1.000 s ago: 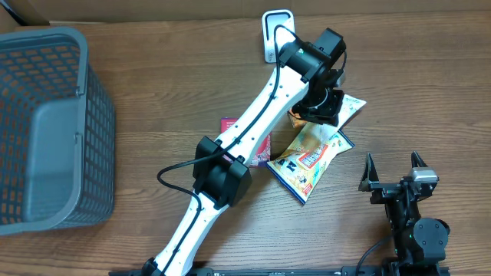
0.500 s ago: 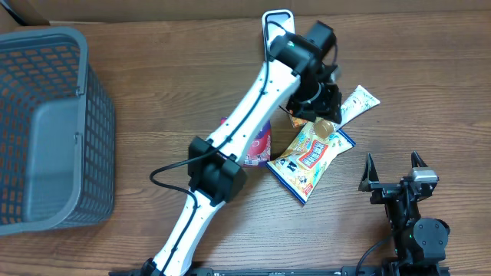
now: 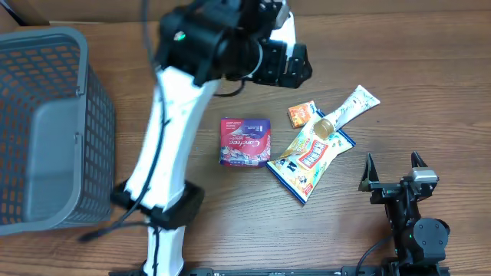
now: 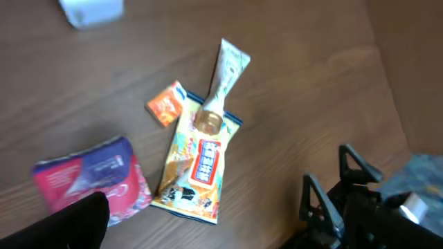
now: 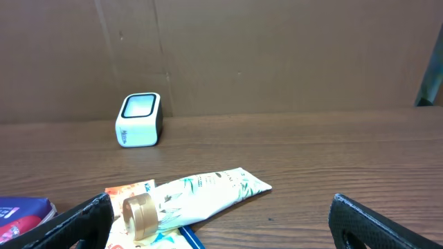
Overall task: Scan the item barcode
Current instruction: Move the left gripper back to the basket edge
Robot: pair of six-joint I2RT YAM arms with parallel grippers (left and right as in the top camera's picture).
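The white barcode scanner [image 5: 140, 120] stands at the back of the table, also seen in the left wrist view [image 4: 90, 10]. The items lie mid-table: a white tube with a gold cap [image 3: 350, 108], a small orange packet [image 3: 301, 113], a yellow snack bag [image 3: 311, 157] and a red-purple pack [image 3: 245, 142]. My left gripper [image 3: 285, 63] hangs high above them, open and empty; two dark fingers show in its wrist view. My right gripper [image 3: 393, 172] rests open near the front right, with the tube [image 5: 208, 194] lying just beyond its fingers.
A grey mesh basket [image 3: 46, 130] fills the left side of the table. A brown cardboard wall [image 5: 277, 55] closes off the back. The left arm's white links [image 3: 165, 153] cross above the table's middle-left.
My left gripper has opened and risen well above the items, swinging back and left. The tube it was on now lies free on the snack bag. The right arm has not moved.
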